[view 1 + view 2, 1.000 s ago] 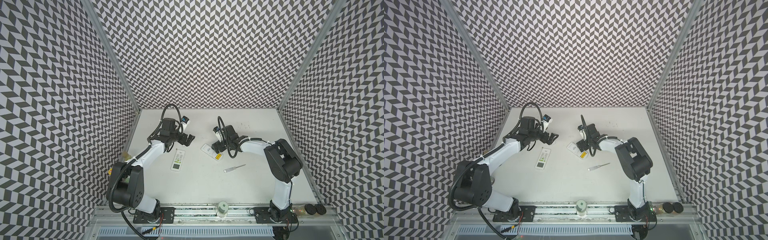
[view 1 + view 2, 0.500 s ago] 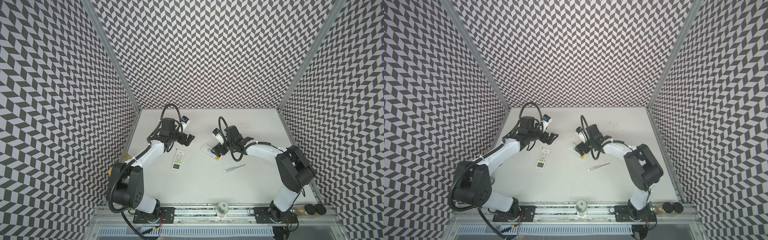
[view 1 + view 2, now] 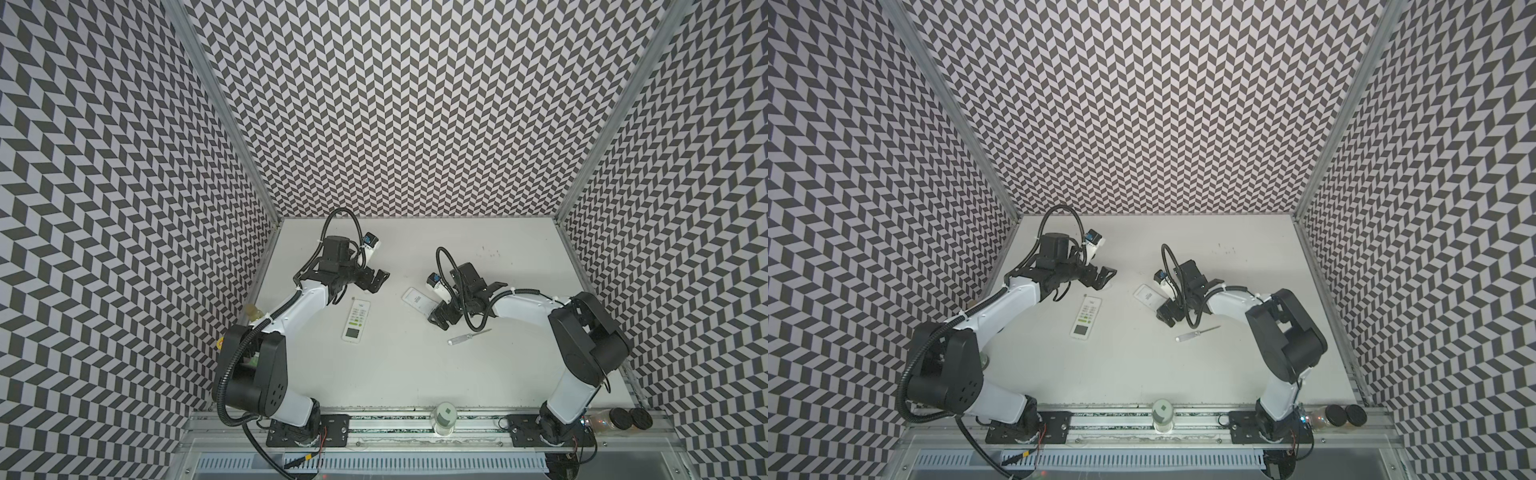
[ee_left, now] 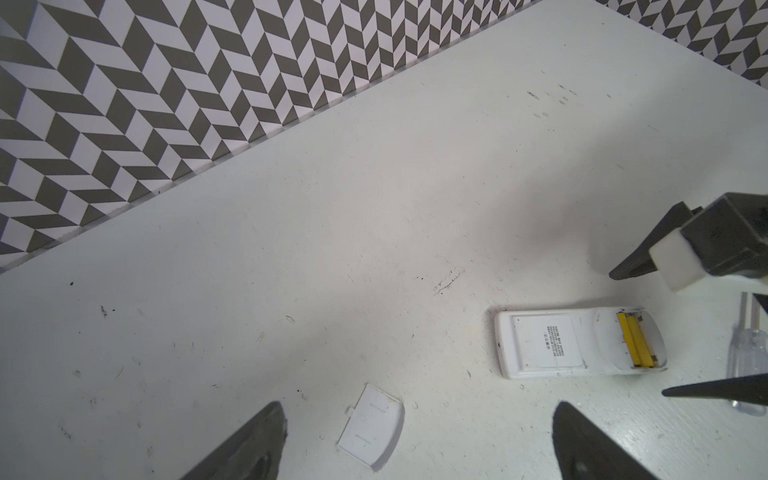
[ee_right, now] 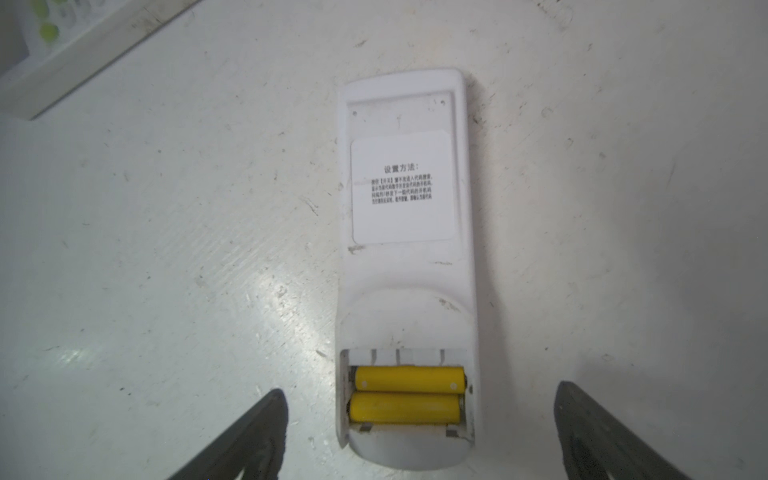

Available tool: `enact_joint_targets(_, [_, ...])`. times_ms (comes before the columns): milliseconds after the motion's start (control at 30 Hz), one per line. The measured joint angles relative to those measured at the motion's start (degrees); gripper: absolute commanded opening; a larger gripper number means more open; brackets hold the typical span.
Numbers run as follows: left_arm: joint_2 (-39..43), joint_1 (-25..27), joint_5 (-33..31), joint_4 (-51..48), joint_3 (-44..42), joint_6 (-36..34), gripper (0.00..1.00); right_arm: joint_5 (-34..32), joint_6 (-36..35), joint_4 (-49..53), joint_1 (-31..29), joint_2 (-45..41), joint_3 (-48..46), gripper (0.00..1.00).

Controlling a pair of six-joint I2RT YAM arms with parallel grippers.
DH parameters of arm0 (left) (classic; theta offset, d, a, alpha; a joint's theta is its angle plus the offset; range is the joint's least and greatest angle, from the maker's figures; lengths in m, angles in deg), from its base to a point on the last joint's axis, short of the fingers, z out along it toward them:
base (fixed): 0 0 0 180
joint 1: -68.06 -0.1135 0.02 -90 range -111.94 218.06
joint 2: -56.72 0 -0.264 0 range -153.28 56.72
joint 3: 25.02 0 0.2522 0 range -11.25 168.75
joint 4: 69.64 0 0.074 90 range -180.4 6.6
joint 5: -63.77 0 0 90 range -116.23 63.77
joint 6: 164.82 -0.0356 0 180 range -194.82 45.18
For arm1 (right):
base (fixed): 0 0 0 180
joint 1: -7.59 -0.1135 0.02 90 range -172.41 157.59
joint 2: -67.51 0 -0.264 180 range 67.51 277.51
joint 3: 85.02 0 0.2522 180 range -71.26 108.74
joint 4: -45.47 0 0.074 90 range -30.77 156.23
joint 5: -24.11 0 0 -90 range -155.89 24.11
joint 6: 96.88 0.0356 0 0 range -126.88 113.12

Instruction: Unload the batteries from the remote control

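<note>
A white remote control (image 5: 405, 249) lies face down, its battery bay uncovered. Two yellow batteries (image 5: 409, 379) sit side by side in the bay. My right gripper (image 5: 417, 392) hangs open just above that end, one finger on each side of the remote, touching nothing. In both top views it (image 3: 442, 322) covers the remote's (image 3: 417, 299) near end. The left gripper (image 3: 376, 280) is open and empty, hovering to the left. In the left wrist view the loose battery cover (image 4: 371, 432) lies on the table between its fingers, and the remote (image 4: 577, 347) lies further off.
A second white remote (image 3: 356, 322) lies face up, buttons showing, left of centre. A clear-handled screwdriver (image 3: 468, 336) lies just in front of the right gripper. A bottle (image 3: 444, 417) and two dark-lidded jars (image 3: 627, 417) stand on the front rail. Patterned walls enclose three sides.
The right gripper has slid along the face-down remote toward its battery end, and its elbow has swung out to the right. The left arm has stayed put.
</note>
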Motion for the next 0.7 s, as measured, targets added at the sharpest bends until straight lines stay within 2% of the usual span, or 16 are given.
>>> enact_joint_targets(267, [0.0,-0.26,1.51,-0.74,0.0,-2.1,1.0,-1.22,-1.88,-1.55,-1.31,2.21,0.0,0.86])
enact_joint_targets(400, [0.0,-0.26,1.55,-0.9,0.0,-2.89,1.0,-2.1,-3.02,-1.99,-1.36,2.34,-0.07,0.74])
enact_joint_targets(467, [0.0,-0.26,1.6,-0.9,0.0,-3.26,1.0,-2.32,-3.52,-2.05,-1.36,2.36,-0.13,0.63])
enact_joint_targets(533, [0.0,-0.26,1.88,-1.14,0.0,-4.0,1.0,-2.23,-4.17,-2.01,-1.36,2.64,0.04,0.48])
enact_joint_targets(700, [0.0,-0.26,2.89,-1.99,0.0,-5.77,0.99,-1.86,-5.35,-1.73,-1.36,3.06,0.74,0.46])
